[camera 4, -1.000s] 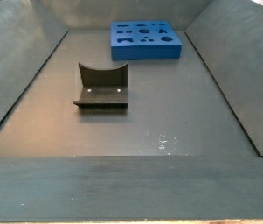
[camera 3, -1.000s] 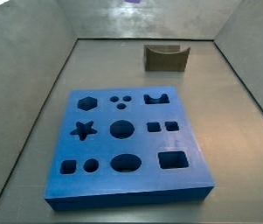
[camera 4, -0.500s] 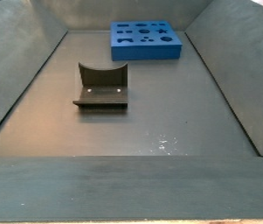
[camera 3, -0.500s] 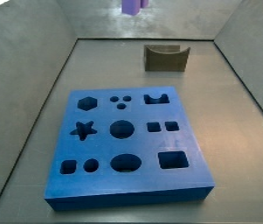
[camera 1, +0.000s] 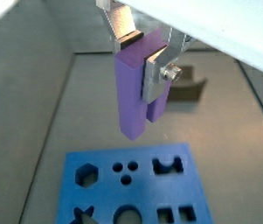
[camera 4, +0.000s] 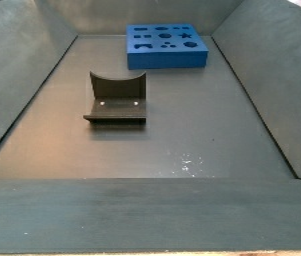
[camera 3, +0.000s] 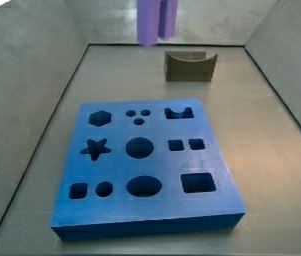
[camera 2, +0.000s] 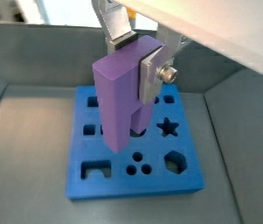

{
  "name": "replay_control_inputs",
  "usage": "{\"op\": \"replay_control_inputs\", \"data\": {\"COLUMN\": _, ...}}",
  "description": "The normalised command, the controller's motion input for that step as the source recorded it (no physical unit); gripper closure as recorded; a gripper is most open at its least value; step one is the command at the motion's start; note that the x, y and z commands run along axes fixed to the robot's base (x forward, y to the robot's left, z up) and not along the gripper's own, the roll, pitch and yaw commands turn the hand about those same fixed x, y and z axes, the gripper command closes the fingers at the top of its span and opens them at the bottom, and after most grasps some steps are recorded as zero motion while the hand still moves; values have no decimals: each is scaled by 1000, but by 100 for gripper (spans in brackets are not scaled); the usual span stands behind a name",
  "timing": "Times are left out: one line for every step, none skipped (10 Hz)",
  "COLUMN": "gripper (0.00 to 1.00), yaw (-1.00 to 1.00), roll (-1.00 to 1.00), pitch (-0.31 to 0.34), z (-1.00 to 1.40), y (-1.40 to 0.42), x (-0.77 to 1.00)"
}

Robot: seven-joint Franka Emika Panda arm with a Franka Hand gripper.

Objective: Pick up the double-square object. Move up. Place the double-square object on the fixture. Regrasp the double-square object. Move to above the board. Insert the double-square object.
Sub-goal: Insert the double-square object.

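Observation:
The double-square object [camera 1: 131,96] is a long light-purple block hanging upright, its two prongs pointing down. My gripper [camera 1: 143,54] is shut on its upper end, one silver finger [camera 1: 155,74] flat against its side. In both wrist views it hangs above the board [camera 1: 99,173], a blue slab with shaped holes. The same block [camera 2: 117,109], gripper [camera 2: 137,54] and board [camera 2: 99,171] show there. In a side view only the block's lower part [camera 3: 158,22] shows, high over the far end beyond the board [camera 3: 146,175]; the gripper is out of frame. The olive-brown fixture [camera 3: 190,65] stands empty.
Grey walls enclose the bin floor [camera 4: 180,140]. In a side view the fixture [camera 4: 117,98] stands mid-floor and the board [camera 4: 169,47] lies at the far end; neither block nor gripper shows there. The fixture [camera 1: 190,89] lies beyond the board.
The purple block has come down into a side view from the top edge, showing more of its length with each frame. Board and fixture have not moved.

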Motion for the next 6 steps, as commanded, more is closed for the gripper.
{"op": "replay_control_inputs", "data": {"gripper": 100, "yaw": -774, "roll": -100, "pitch": -166, "z": -417, "y": -280, "x": 0}}
{"op": "replay_control_inputs", "data": {"gripper": 100, "yaw": -800, "roll": -103, "pitch": -180, "z": -403, "y": -280, "x": 0}}
{"op": "replay_control_inputs", "data": {"gripper": 100, "yaw": -806, "roll": -74, "pitch": -186, "z": -429, "y": -283, "x": 0}}
{"op": "replay_control_inputs", "data": {"gripper": 100, "yaw": -800, "roll": -63, "pitch": -151, "z": -443, "y": -286, "x": 0}}
{"op": "replay_control_inputs", "data": {"gripper": 100, "yaw": -694, "roll": -57, "pitch": -89, "z": -500, "y": -297, "x": 23}}
{"op": "replay_control_inputs", "data": {"gripper": 100, "yaw": -631, "roll": -26, "pitch": 0, "z": -583, "y": -297, "x": 120}}
